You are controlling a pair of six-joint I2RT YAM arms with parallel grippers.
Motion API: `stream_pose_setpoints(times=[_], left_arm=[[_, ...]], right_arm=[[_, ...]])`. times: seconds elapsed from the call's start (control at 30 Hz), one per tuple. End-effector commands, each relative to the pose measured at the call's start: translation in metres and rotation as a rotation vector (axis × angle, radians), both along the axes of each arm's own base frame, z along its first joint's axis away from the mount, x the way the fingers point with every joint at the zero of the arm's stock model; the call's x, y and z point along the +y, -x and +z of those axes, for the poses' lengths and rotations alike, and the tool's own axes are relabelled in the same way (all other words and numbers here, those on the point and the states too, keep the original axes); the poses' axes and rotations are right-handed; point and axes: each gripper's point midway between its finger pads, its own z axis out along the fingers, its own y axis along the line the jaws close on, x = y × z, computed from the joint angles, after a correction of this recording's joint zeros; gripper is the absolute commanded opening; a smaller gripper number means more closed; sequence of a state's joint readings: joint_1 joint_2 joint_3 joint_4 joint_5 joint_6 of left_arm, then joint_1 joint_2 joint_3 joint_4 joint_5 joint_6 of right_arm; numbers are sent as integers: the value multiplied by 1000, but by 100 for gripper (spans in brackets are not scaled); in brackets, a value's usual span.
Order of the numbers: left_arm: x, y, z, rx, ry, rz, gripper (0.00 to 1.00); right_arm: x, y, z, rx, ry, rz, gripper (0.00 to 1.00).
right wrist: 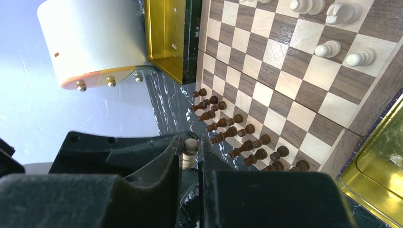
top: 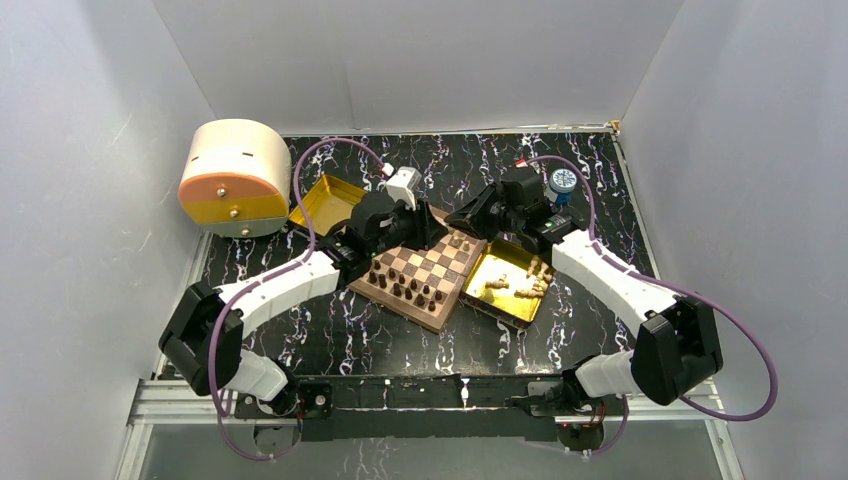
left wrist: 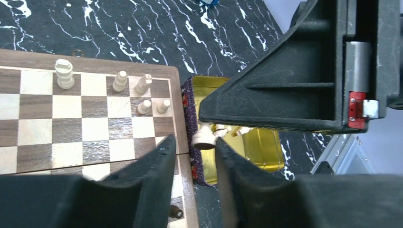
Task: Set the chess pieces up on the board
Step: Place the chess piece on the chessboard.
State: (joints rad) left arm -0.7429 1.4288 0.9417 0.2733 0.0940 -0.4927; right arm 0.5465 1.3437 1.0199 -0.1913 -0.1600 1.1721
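A small light piece (right wrist: 190, 146) is pinched between the nearly closed fingers of the right claw (right wrist: 190, 142). Beyond its tips lies the board (top: 440, 262). Dark pieces (right wrist: 237, 135) stand in two rows along the side nearest those tips, and a few light ones stand at the far side. The left claw (left wrist: 195, 142) is partly open and holds nothing. It hangs over the board's edge where that edge meets a gold tray (left wrist: 266, 149). Five light pieces (left wrist: 144, 107) stand to its left. Both claws are close together over a black marbled desk (top: 330, 330).
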Motion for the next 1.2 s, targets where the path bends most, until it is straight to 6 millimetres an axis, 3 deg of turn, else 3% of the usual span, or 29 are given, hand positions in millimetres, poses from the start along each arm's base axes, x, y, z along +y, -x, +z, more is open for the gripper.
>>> stream_pose_setpoints(times=[0.0,0.1,0.17,0.4,0.6,0.73,0.97,1.03,1.17], left_arm=[[-5,-5,31,-98,32,-10,25],[-3,0,33,-121,16,-37,6],[1,5,35,-141,2,-57,1],[5,36,46,-273,-13,-232,0],[-5,65,56,-362,34,-418,0],[-9,71,49,-346,14,-479,0],[-6,67,34,-320,-32,-464,1],[-4,64,31,-312,-45,-446,6],[3,57,23,-283,-83,-389,45]], right_arm=[[11,-4,29,-99,-60,39,3],[14,1,29,-157,-52,106,6],[16,9,32,-221,-56,177,9],[15,52,56,-470,-89,412,12],[20,82,60,-489,-143,592,11],[22,95,55,-486,-164,683,9],[18,98,50,-502,-144,689,6],[18,94,45,-483,-129,677,5],[13,73,34,-469,-39,590,6]])
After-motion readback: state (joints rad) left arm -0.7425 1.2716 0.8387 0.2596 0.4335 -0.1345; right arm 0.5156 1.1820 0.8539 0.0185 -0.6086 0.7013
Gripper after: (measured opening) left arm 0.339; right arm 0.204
